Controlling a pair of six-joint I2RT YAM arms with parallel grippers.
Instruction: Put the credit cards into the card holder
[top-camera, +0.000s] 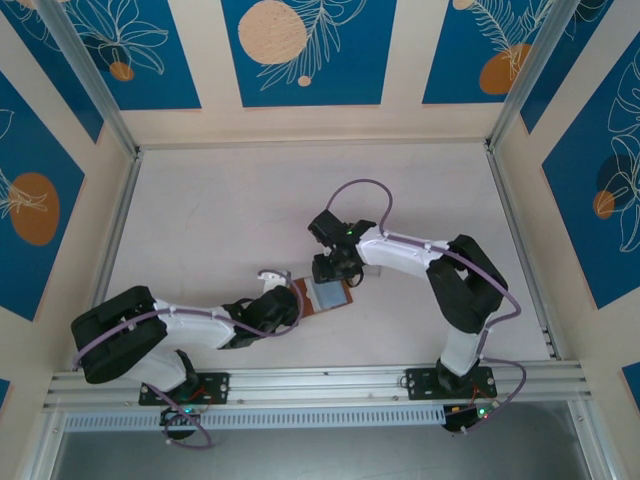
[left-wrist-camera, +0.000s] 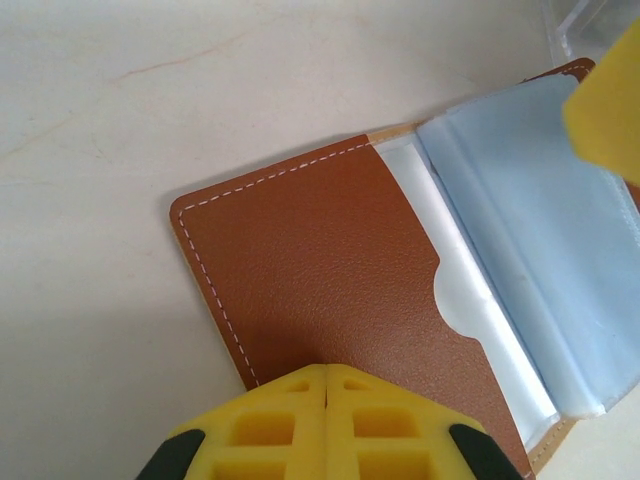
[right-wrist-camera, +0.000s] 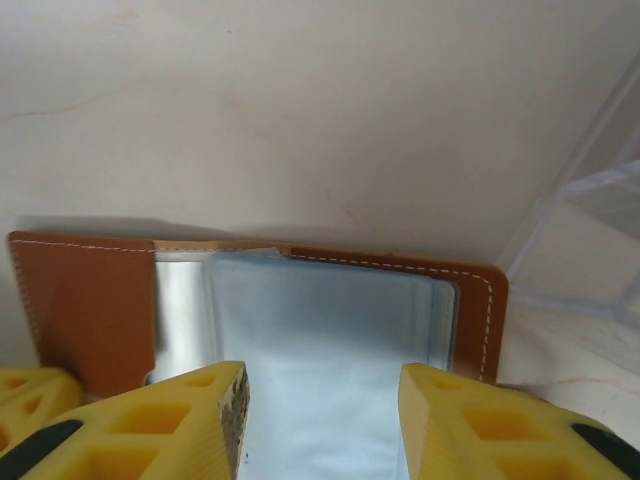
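Lying open on the desk (top-camera: 220, 215), the card holder (top-camera: 326, 294) sat between the two arms, its brown leather flap on the left arm's side and its pale blue pockets exposed. The left claw (left-wrist-camera: 326, 400) was clenched, yellow fingers pressed together over that flap's edge. The right claw (right-wrist-camera: 322, 400) was released, its fingers spread either side of the pockets, with a clear plastic stand (right-wrist-camera: 600, 200) just beside the card holder.

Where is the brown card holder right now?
In the top view the card holder lies open near the middle of the table, with the left gripper on its brown flap and the right gripper over its pale pockets.
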